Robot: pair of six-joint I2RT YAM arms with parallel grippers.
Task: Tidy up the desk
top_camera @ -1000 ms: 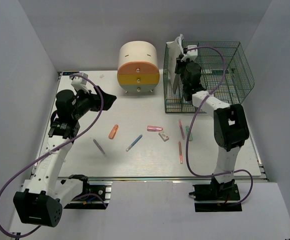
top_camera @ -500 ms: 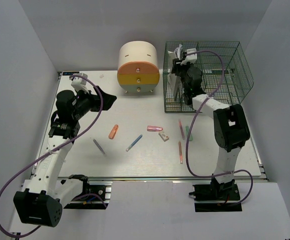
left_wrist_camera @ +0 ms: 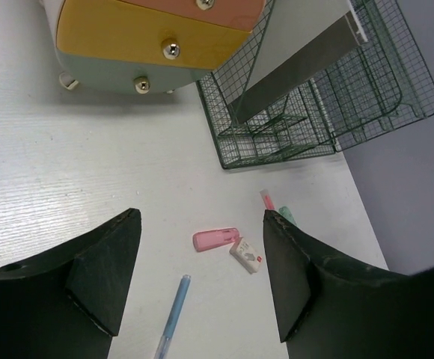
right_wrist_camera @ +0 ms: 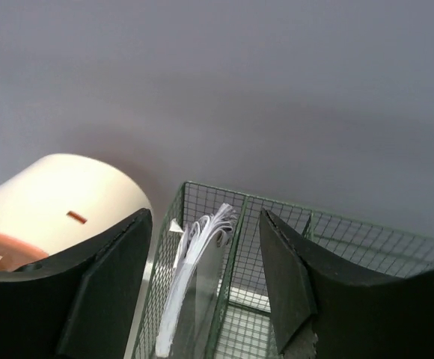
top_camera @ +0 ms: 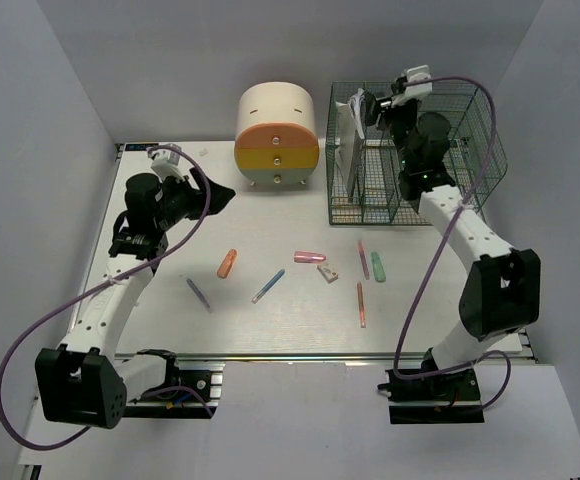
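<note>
Two arms here, and neither one is holding anything. The left gripper (top_camera: pixel 215 193) hangs over the far-left part of the desk (top_camera: pixel 290 315), fingers spread wide with the pink highlighter, eraser and blue pen on the tabletop between them in its wrist view (left_wrist_camera: pixel 200 218). The right gripper (top_camera: pixel 366 103) is up above the far-left corner of the green mesh organizer (top_camera: pixel 482 150), also parted wide with nothing in it (right_wrist_camera: pixel 204 217). It looks down on a stack of papers (right_wrist_camera: pixel 196 254) standing upright in the leftmost slot.

The desk is the big white slab filling the middle of the top view, with the arm bases at its near edge. The cream, orange and yellow drawer box (top_camera: pixel 277 135) sits at the far edge, just left of the organizer.

Loose stuff across the middle, left to right: a purple-blue pen (top_camera: pixel 198 293), an orange marker (top_camera: pixel 227 263), a blue pen (top_camera: pixel 268 285), a pink highlighter (top_camera: pixel 310 257), a small eraser (top_camera: pixel 327 272), two pink pens (top_camera: pixel 363 258) (top_camera: pixel 361 304), and a green marker (top_camera: pixel 377 266).
</note>
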